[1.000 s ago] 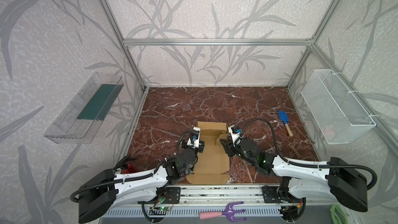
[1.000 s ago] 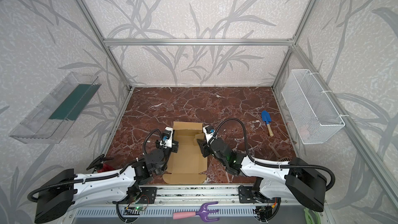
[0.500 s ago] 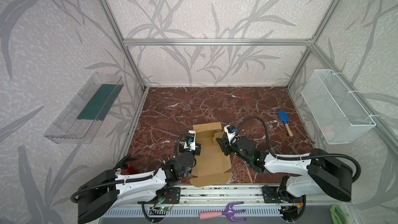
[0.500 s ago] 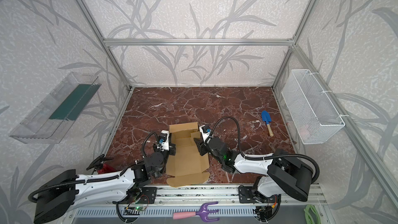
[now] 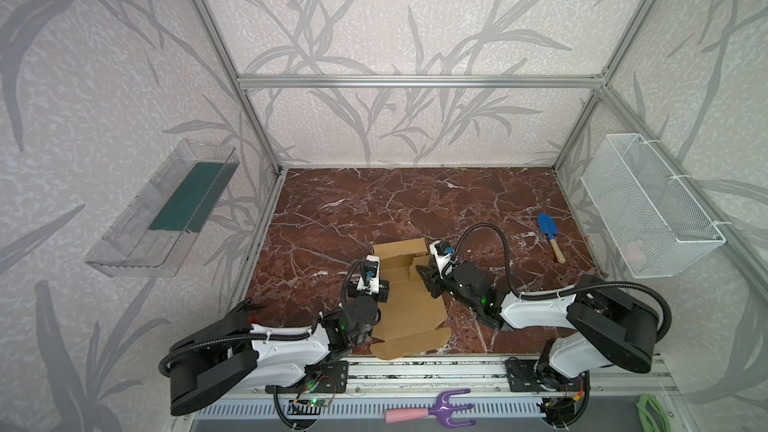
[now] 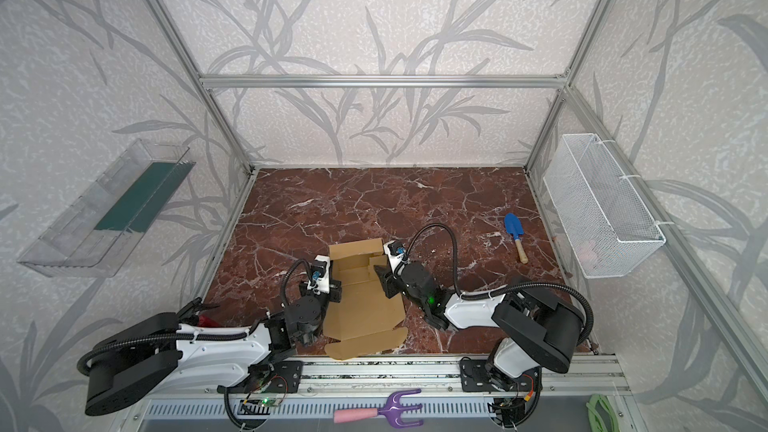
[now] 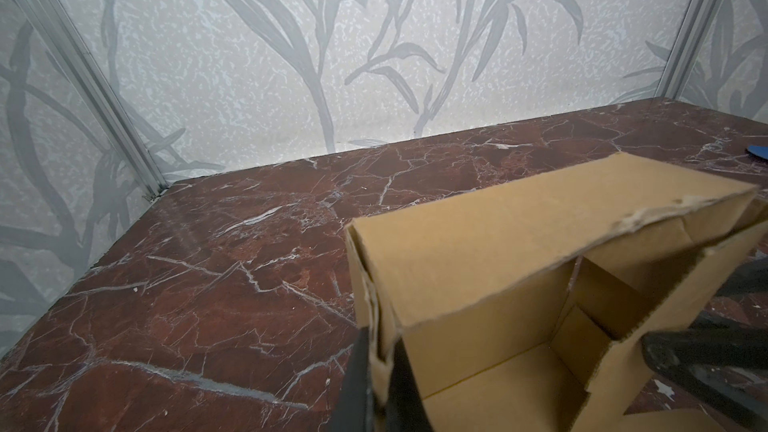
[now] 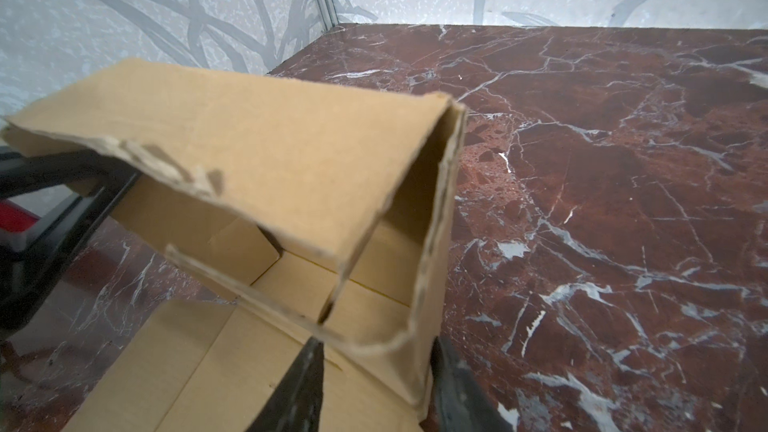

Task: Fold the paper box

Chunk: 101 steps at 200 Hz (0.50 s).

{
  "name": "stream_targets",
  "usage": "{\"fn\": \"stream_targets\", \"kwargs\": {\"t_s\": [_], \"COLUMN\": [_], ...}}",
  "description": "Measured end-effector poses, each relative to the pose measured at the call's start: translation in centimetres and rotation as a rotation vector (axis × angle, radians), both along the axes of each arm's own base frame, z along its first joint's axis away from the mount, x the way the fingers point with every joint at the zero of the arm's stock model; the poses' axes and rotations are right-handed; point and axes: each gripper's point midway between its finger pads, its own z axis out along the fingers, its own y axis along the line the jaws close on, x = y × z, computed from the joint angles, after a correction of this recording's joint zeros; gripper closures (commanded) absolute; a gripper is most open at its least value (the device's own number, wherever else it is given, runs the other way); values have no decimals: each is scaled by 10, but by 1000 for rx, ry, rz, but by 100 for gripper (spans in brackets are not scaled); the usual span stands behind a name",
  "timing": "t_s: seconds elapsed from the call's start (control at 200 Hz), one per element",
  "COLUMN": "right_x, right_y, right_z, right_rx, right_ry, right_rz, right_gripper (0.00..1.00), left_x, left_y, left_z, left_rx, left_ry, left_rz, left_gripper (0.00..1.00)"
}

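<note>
Tan-brown corrugated cardboard paper box (image 5: 405, 305) sits near the front edge of the red-brown marbled worktop (image 5: 374, 209), between both arms. It is part-formed: far wall raised, front lid flap lying flat.

The left gripper (image 7: 380, 367) is pinched tight on the left side wall. The right gripper (image 8: 374, 376) straddles the rolled-over right wall, its jaws part open.

Recommendation: keep both walls upright and square, and press the rolled flap down until it seats. Go lightly on the frayed edge.

The worktop is hard and smooth, likely slippery. The enclosure has an aluminium frame and leaf-patterned walls. Blue trowel (image 5: 548, 230) and white wire basket (image 5: 648, 209) stand well apart.
</note>
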Motion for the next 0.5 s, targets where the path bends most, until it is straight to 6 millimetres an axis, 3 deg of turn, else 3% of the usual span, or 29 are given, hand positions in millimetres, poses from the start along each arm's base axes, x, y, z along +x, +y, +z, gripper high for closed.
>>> {"fn": "stream_targets", "kwargs": {"t_s": [0.265,0.505], "right_x": [6,9], "right_y": [3,4], "right_z": [-13,-7], "right_rx": [-3,14], "right_ry": [-2,-21], "right_rz": [10,10], "right_gripper": [61,62], "left_x": [1,1], "left_y": [1,2], "left_z": [-4,-2], "left_rx": [9,-9], "left_ry": [-1,-6], "left_rz": [12,21], "left_gripper": [100,100]}}
